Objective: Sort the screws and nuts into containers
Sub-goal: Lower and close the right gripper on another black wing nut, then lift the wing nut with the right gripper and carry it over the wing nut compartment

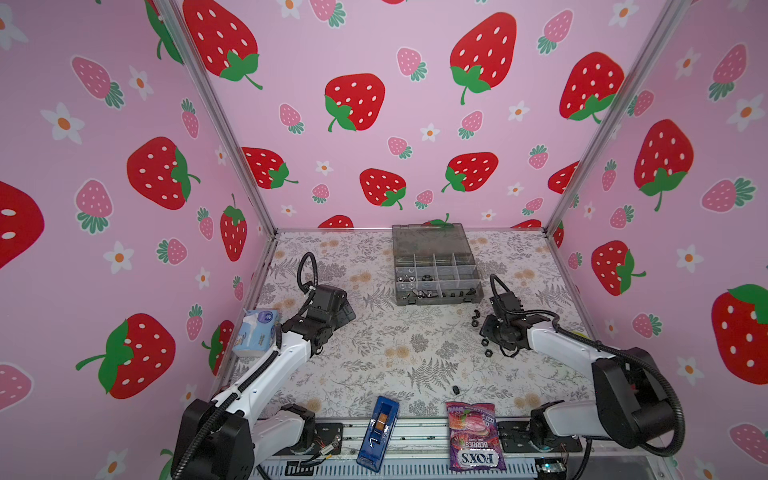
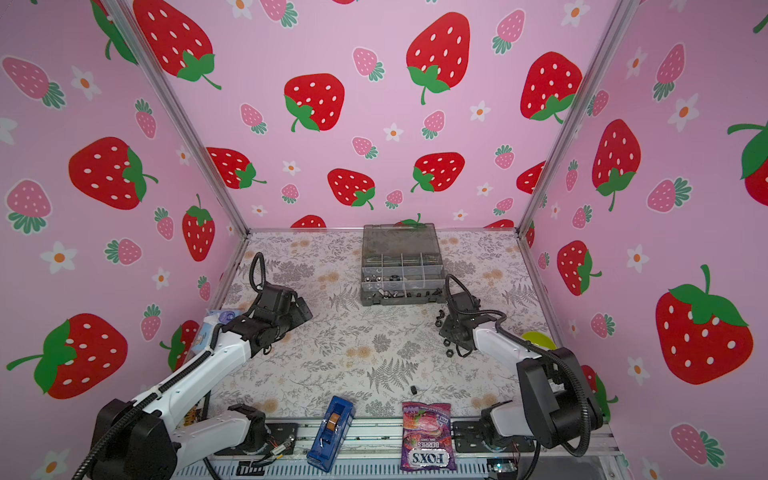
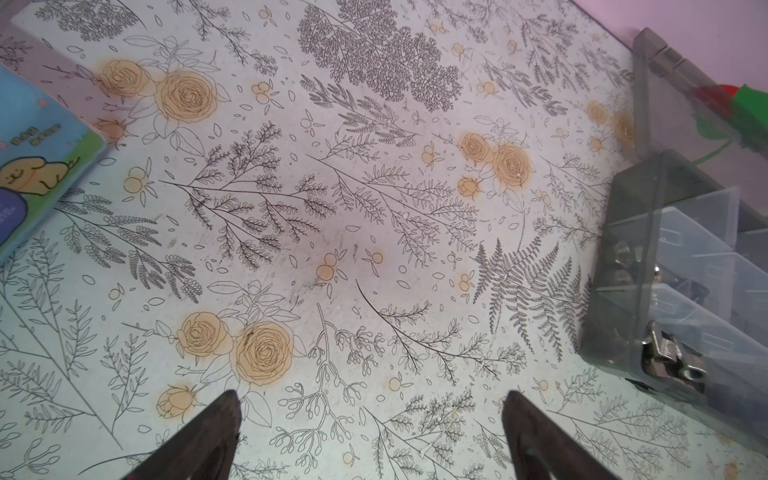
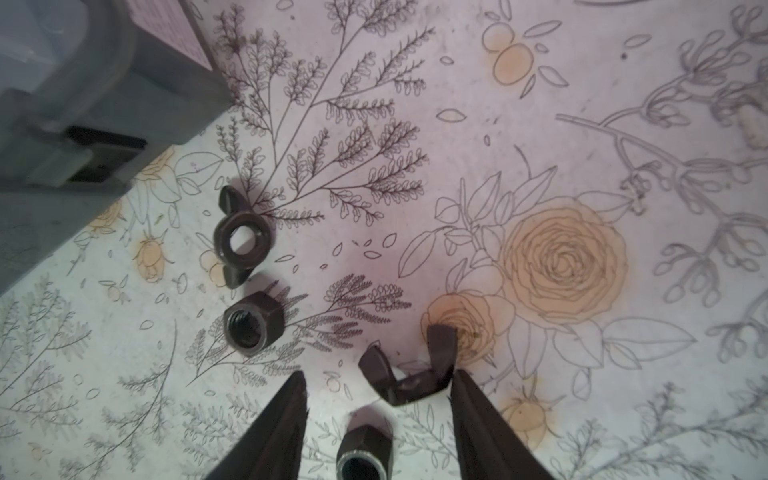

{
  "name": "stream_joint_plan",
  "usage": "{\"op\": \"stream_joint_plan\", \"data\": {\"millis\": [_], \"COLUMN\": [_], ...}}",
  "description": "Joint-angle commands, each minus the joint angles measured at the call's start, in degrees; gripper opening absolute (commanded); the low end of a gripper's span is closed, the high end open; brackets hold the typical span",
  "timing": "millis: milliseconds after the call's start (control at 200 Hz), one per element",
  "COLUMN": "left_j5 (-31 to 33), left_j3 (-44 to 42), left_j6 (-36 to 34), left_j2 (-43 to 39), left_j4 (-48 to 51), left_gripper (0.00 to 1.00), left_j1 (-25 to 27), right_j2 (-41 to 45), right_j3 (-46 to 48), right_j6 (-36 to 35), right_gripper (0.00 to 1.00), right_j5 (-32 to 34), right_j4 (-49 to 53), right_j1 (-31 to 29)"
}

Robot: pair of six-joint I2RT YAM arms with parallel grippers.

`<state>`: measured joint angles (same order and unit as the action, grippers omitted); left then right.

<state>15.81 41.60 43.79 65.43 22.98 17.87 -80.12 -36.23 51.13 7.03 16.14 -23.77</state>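
The grey organiser box (image 1: 440,300) (image 2: 401,300) stands open at the back; its containers hold small silver and dark pieces too small to name, so I cannot pick out any screws. Black nuts lie right of its front corner. In the right wrist view my right gripper (image 4: 378,374) (image 1: 492,328) is open low over the mat, with a winged nut (image 4: 409,374) between its tips, touching one finger only. A hex nut (image 4: 365,453) lies nearer the front between the fingers. Another winged nut (image 4: 239,239) and hex nut (image 4: 253,322) lie beside the box (image 4: 83,83). My left gripper (image 3: 372,395) (image 1: 347,313) is open and empty.
A tissue pack (image 1: 257,332) stands by the left wall. A blue narrow box (image 1: 378,432) and a purple candy bag (image 1: 476,436) lie at the front edge. One small black piece (image 1: 456,390) lies alone near the bag. A yellow-green object (image 2: 538,338) shows behind the right arm.
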Motion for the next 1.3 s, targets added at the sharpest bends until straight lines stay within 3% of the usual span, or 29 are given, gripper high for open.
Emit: {"op": "stream_joint_plan", "data": {"millis": [0,385,615,890,1296], "left_j5": [0.11,0.18,0.36,0.61,0.6], "left_j3": [1.59,1.85,1.49,1.65,1.37], "left_j6": [0.42,0.99,1.17,0.9,1.4], "left_j2": [0.96,1.37,1.41,1.2,0.93], "left_j4": [-0.61,-0.41,-0.57,-0.66,-0.87], "left_gripper": [0.99,0.99,0.99,0.99,0.99], "left_j1": [-0.27,-0.24,-0.27,-0.3,-0.31], "right_j2": [-2.92,-8.55,-5.46,-4.9,-6.15], "right_j3": [-0.38,-6.28,-4.98,-3.97,-4.72], "right_j6": [-0.68,-7.17,-6.68,-9.15,-9.4], "right_gripper": [0.58,0.48,0.46,0.38,0.13], "right_j5": [1.17,-0.59,3.75,1.91,0.45], "right_j4": [-0.74,0.69,7.0,6.78,6.27], "right_j1": [0.65,0.62,0.65,0.4,-1.17]}}
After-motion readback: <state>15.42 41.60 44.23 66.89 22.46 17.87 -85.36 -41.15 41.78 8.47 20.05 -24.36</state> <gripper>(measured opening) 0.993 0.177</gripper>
